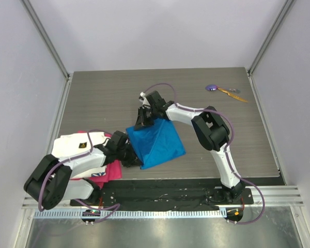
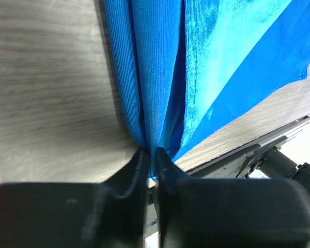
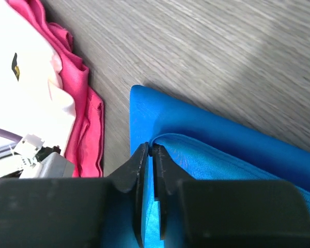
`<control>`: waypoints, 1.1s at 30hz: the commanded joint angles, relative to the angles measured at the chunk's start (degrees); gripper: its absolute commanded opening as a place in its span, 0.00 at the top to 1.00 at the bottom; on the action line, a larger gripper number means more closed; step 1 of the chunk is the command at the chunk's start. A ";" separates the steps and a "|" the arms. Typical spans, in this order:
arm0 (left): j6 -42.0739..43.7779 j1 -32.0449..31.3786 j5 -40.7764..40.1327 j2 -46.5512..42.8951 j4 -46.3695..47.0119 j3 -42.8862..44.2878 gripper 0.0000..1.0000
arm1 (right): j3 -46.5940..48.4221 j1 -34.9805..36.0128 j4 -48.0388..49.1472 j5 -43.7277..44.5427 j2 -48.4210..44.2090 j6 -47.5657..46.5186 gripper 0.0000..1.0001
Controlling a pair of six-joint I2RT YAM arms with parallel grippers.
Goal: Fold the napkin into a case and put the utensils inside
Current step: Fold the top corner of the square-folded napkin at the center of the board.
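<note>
Left gripper (image 2: 151,155) is pinching the napkin (image 1: 157,144) at its near left corner, right gripper (image 3: 150,151) is pinching the far left one, likely tensioning that edge for folding; utensils (image 1: 225,91) are lying far right.

I see the napkin (image 1: 157,142), bright blue and faintly shiny, lying flat on the near middle of the table (image 1: 103,103), doubled over into a slanted four-sided shape. Its near-left corner is bunched into tight pleats. Well away at the far right lie the purple-headed utensil (image 1: 212,87) and, just beside it, the orange-yellow utensil (image 1: 236,96), both flat.
</note>
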 commanded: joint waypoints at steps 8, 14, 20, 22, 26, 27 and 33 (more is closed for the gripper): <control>1.26 -0.19 -10.50 -21.10 -26.83 5.22 0.47 | 2.48 -1.01 -4.95 0.68 -7.01 -2.17 0.56; 2.22 0.77 -12.89 -23.87 -25.92 11.47 0.51 | -3.47 -4.87 -6.54 3.31 -15.96 -3.83 0.49; 9.60 7.44 -7.53 -0.96 -14.04 21.56 0.72 | -11.48 -11.29 -5.22 3.84 -19.06 -3.84 0.56; 11.19 9.46 -5.86 6.76 -12.46 24.21 0.75 | -12.37 -12.08 -4.78 3.93 -18.89 -4.36 0.66; 16.19 11.76 -7.08 13.91 -14.99 31.50 0.73 | -13.69 -13.75 -4.25 3.49 -18.36 -4.45 0.73; 17.16 11.94 -7.78 14.54 -15.35 32.30 0.71 | -13.86 -13.93 -4.17 3.23 -18.27 -4.63 0.74; 21.47 13.08 -12.54 20.69 -18.34 37.67 0.58 | -17.90 -13.93 0.57 1.30 -19.24 -2.26 0.77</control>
